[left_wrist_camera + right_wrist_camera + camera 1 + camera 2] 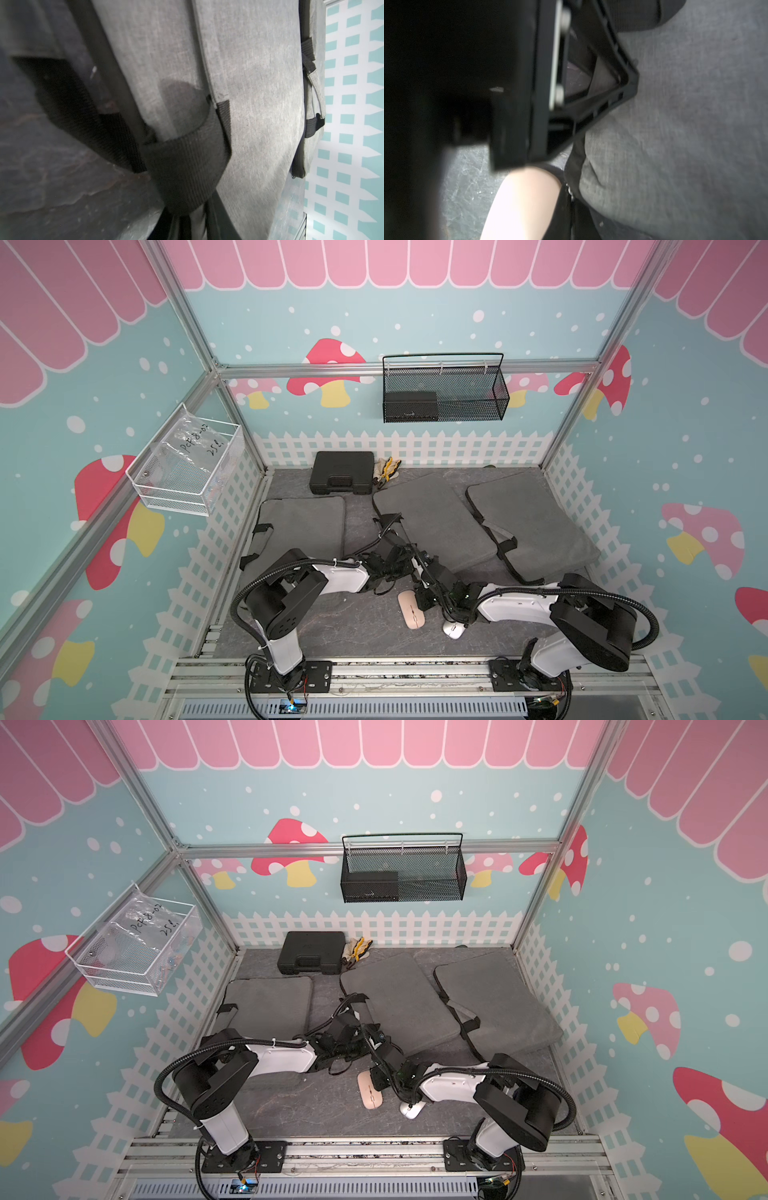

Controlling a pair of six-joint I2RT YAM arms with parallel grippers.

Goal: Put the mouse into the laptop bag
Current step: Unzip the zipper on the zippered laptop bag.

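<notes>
Evidently the task stands at an early stage: no mouse is in a bag. Both grippers work at the near corner of the middle laptop bag (432,522), which lies flat on the table (332,626).

Left gripper (392,541): it is set at the bag's corner, where the black handle strap (187,166) loops directly ahead of the jaws in the left wrist view. The fingers themselves are not clearly shown, so whether these jaws are parted or gripping the strap cannot be told.

Right gripper (417,558): its jaws are clenched, close beside the left jaws at the bag's front edge. A zipper (569,192) runs along that edge in the right wrist view. Whether the pull or any fabric is pinched cannot be told, as dark hardware fills much of that view.

Pink mouse (409,610): it rests on the table just beside the right jaws, on the side away from the bag, and touches neither gripper.

Silver mouse (454,629): it lies farther from the jaws, partly under the right forearm, and is likewise unheld.

Judged state: the step in hand appears to be opening the bag's mouth. No open gap is visible in any view. Picking up a mouse and inserting it remain to be done.
</notes>
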